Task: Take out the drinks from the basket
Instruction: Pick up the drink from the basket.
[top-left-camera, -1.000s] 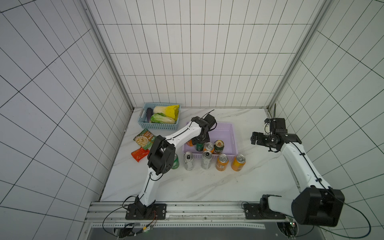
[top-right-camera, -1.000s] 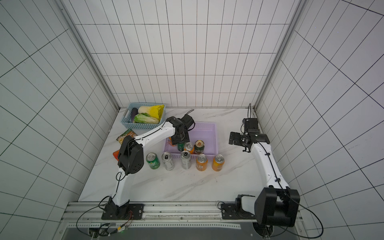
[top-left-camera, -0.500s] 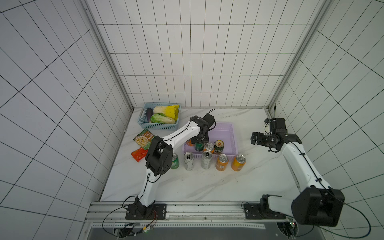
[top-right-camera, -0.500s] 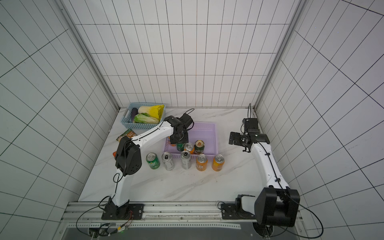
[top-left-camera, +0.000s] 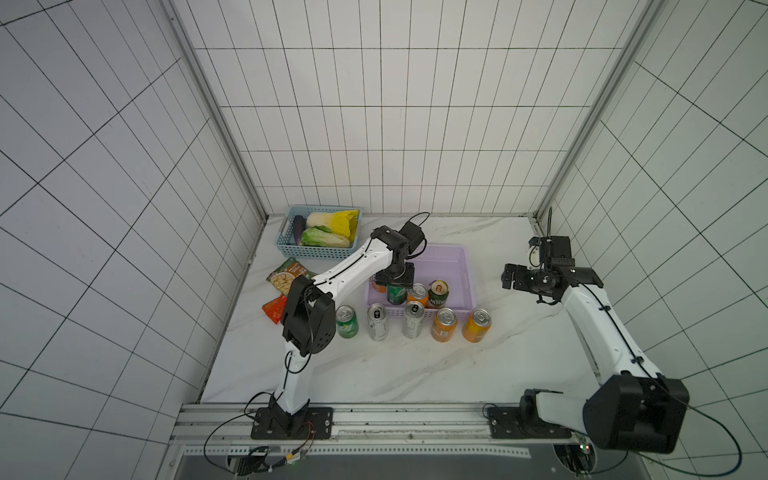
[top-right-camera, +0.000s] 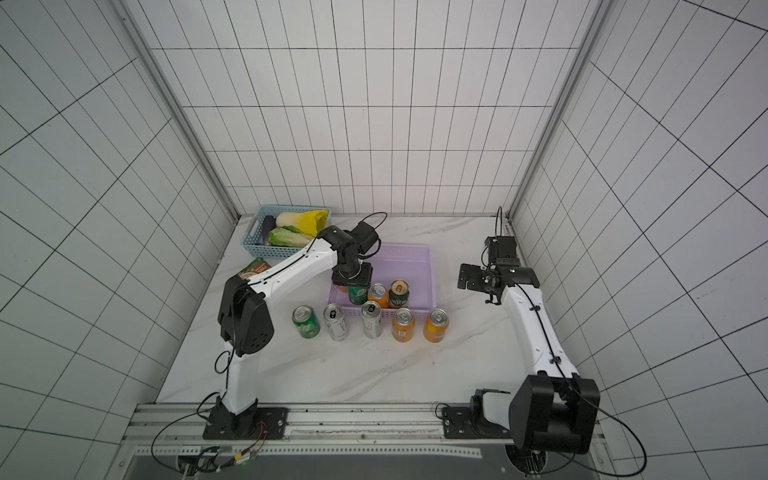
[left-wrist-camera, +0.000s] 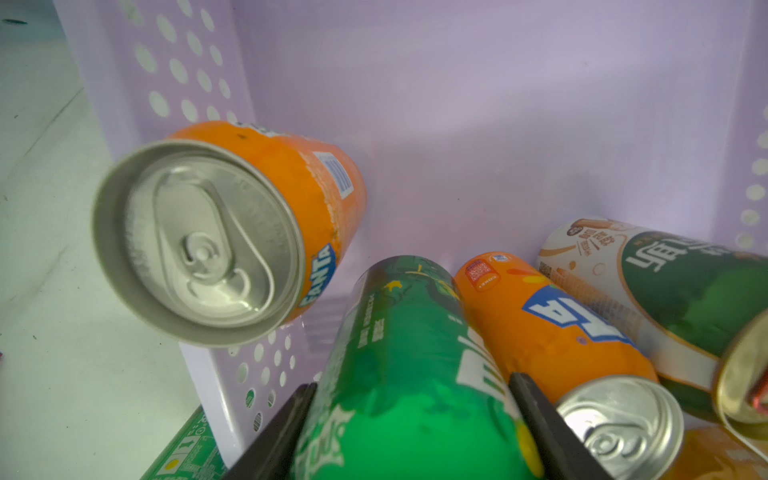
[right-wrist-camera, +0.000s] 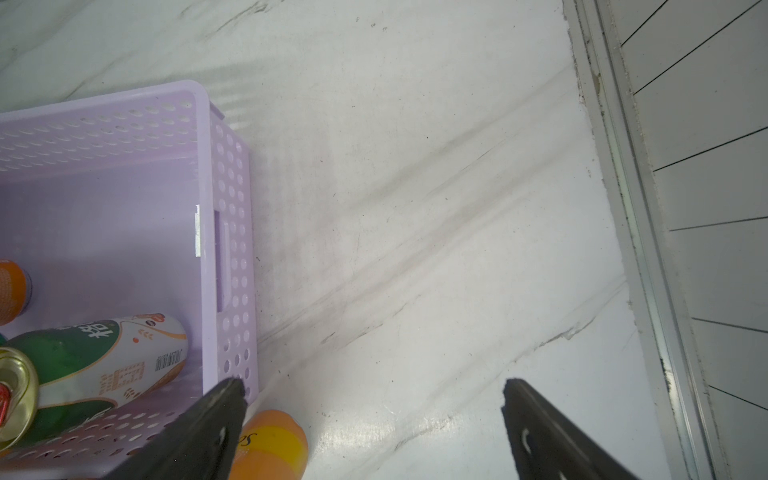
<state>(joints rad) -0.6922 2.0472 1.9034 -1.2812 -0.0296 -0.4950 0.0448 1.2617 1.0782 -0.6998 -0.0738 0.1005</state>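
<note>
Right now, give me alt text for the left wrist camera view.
The jaws of the left gripper clamp a green can inside the lilac basket. An orange Fanta can, a second orange can and a dark green gold-topped can sit beside it.

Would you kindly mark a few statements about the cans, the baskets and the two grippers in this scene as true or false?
1. The left gripper is shut on a green can inside the purple basket. True.
2. The right gripper holds an orange can. False: it is open and empty, above the table beside the purple basket.
3. A row of five cans stands on the table in front of the purple basket. True.
4. The purple basket is empty. False: four cans are in it, among them an orange can and the green can.
5. The blue basket holds vegetables. True.
</note>
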